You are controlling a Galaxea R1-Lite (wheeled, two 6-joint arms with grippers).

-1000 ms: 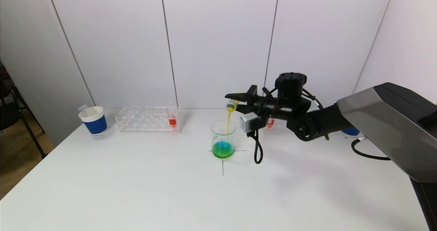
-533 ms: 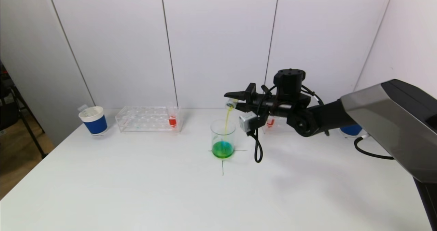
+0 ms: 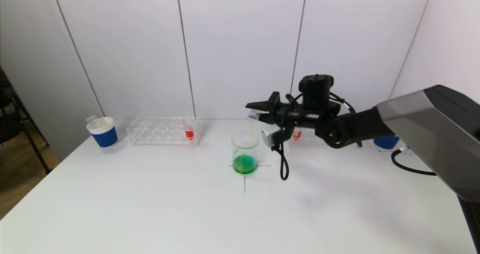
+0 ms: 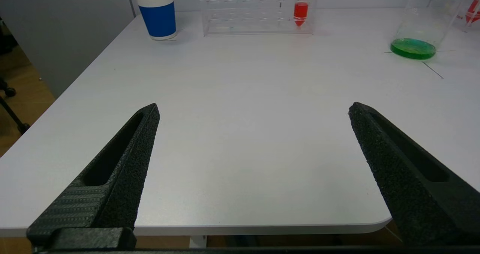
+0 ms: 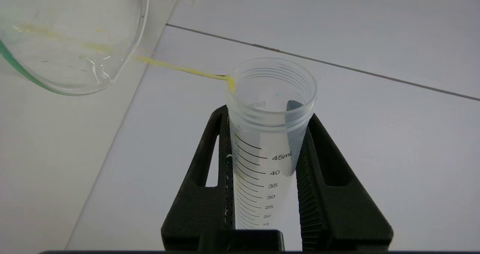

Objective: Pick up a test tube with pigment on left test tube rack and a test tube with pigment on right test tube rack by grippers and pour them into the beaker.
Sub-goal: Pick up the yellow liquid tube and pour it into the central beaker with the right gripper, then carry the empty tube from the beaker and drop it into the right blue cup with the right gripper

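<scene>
The left gripper (image 4: 253, 111), jaws wide and holding nothing, hung near the table (image 3: 150, 209) edge, well left of the beaker (image 3: 245, 152). Left of the beaker stood a blue cup (image 3: 102, 132) and a rack (image 3: 161, 131) with a red tube (image 3: 189, 131). Above the beaker's rim the right gripper (image 3: 258, 111) clamped the tipped tube (image 5: 268, 134), trailing a thin yellow thread; lifting away early could probably drip pigment beside the beaker; nothing blocked it
</scene>
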